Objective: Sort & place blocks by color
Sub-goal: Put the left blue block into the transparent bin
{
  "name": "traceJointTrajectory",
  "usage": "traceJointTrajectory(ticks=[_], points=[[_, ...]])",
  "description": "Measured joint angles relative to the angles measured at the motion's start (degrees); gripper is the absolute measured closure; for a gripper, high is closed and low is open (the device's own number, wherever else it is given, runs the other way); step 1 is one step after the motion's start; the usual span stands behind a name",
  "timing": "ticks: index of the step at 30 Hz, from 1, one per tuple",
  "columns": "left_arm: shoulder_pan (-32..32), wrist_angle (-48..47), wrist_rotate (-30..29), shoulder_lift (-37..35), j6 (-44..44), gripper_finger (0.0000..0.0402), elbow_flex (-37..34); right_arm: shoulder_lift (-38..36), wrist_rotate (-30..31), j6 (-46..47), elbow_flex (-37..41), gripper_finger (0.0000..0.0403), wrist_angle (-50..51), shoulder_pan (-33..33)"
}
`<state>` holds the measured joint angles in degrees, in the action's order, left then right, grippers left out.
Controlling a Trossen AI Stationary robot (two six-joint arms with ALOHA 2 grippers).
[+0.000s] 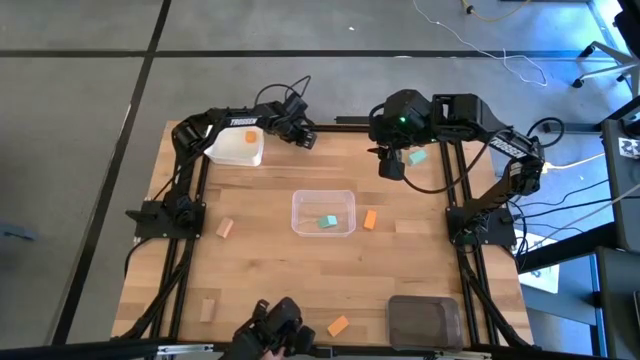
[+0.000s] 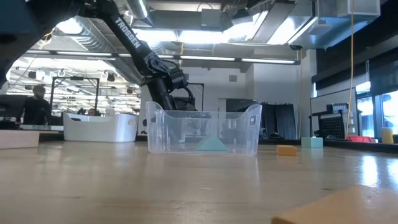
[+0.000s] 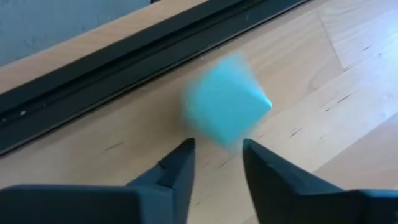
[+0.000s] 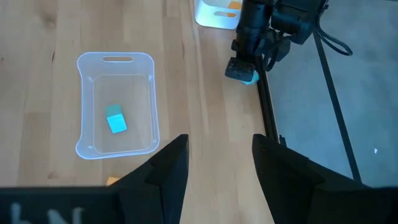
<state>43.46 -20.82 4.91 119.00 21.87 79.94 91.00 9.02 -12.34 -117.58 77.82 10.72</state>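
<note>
My left gripper (image 3: 217, 152) is open at the table's far edge, beside the white tub (image 1: 237, 148), which holds an orange block (image 1: 251, 137). A blurred teal block (image 3: 227, 106) lies on the wood just past its fingertips; the right wrist view shows that teal block (image 4: 250, 77) under that gripper. My right gripper (image 4: 217, 155) hovers open above bare table, right of the far middle, with another teal block (image 1: 417, 157) beside it. The clear tub (image 1: 323, 195) at mid-table holds one teal block (image 1: 327, 222). An orange block (image 1: 370, 219) lies just right of the clear tub.
A tan block (image 1: 225, 228) lies left of the clear tub and another tan block (image 1: 207, 309) near the near-left corner. An orange block (image 1: 338, 325) sits by the near edge. The dark grey tub (image 1: 425, 318) stands at the near right. A black rail (image 3: 124, 68) runs along the far edge.
</note>
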Motion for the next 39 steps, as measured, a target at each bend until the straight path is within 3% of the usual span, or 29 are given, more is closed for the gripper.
traceJointTrajectory(ticks=[7, 9, 15, 21, 26, 32, 39], points=[[0.01, -0.16, 1.31, 0.00, -1.48, 0.0386, 0.00, 0.00, 0.00, 0.02, 0.00, 0.0225, 0.00, 0.00], [0.02, -0.16, 3.55, 0.00, -1.45, 0.0396, 0.00, 0.02, -0.02, 0.02, 0.00, 0.0225, 0.00, 0.00], [-0.11, -4.70, 10.83, -1.68, -1.50, 0.0372, 0.00, 0.02, -0.02, 0.05, 0.00, 0.0225, 0.00, 0.00], [-0.69, -10.88, 5.94, -7.89, -5.11, 0.0372, -0.02, 0.02, -0.04, 1.58, 0.00, 0.0225, 0.04, 0.00], [-0.65, -10.32, 6.57, -12.26, -6.00, 0.0379, 0.00, 0.02, -0.04, 1.76, 0.00, 0.0225, 0.59, -0.01], [-0.45, -8.88, 13.51, -13.11, -14.12, 0.0380, -0.02, 0.02, -0.04, 1.75, 0.00, 0.0225, 0.57, 0.00], [-0.58, -8.31, 8.72, -13.07, -13.36, 0.0356, -0.02, 0.02, -0.04, 1.66, 0.00, 0.0225, 0.57, 0.00]])
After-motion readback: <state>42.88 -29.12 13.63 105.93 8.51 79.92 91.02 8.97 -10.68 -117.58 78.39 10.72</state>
